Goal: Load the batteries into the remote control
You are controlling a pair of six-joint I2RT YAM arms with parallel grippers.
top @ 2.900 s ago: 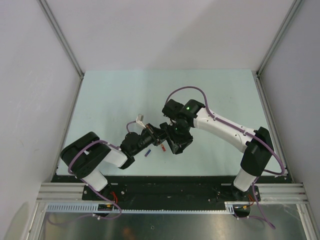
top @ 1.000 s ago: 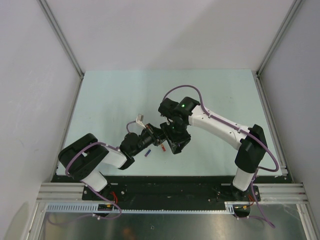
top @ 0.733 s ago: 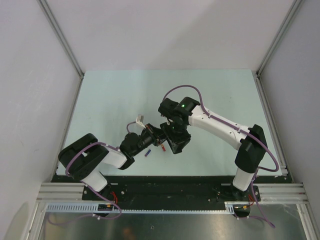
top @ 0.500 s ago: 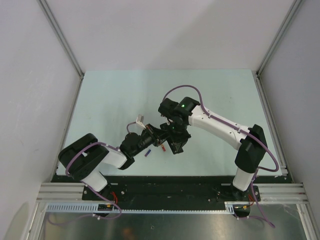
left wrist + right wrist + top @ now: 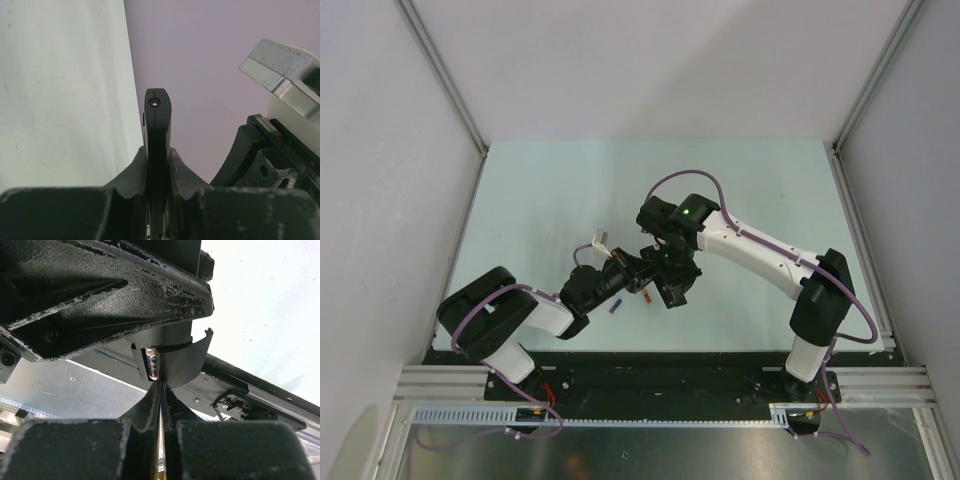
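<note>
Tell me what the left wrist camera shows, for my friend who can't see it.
The left gripper is shut on the remote control, a thin black bar seen edge-on, sticking up the middle of the picture. The pale table is on its left, a lilac wall behind it, and part of the right arm at the right edge.

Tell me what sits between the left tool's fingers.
The remote control, clamped edge-on between the fingers; the left wrist view shows it.

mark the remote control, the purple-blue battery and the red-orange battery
remote control [image 5: 157, 125], left wrist view, its narrow upright edge
purple-blue battery [image 5: 615, 307], top external view, middle of its body
red-orange battery [image 5: 646, 296], top external view, middle of its body
</note>
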